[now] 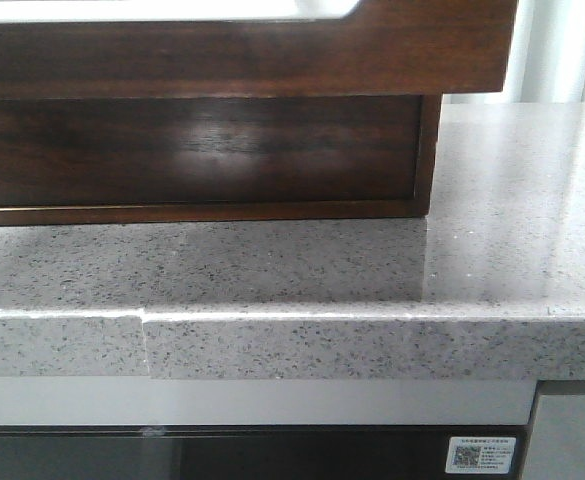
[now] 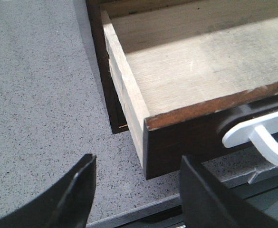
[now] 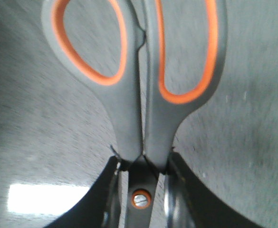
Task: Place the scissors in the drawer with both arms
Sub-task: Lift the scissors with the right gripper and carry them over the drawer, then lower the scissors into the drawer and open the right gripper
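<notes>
Carrying grey, orange-lined scissors [image 3: 139, 95] clamped in right jaws; left jaws wide beside open dark brown wooden drawer [image 2: 186, 137]; next, lowering inside.

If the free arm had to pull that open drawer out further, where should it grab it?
Probably the white handle on the drawer front. It curves out from the dark wood, leaving a gap behind it for a finger. The open left gripper sits just in front, so coming straight at the front face and closing across the handle looks easiest.
</notes>
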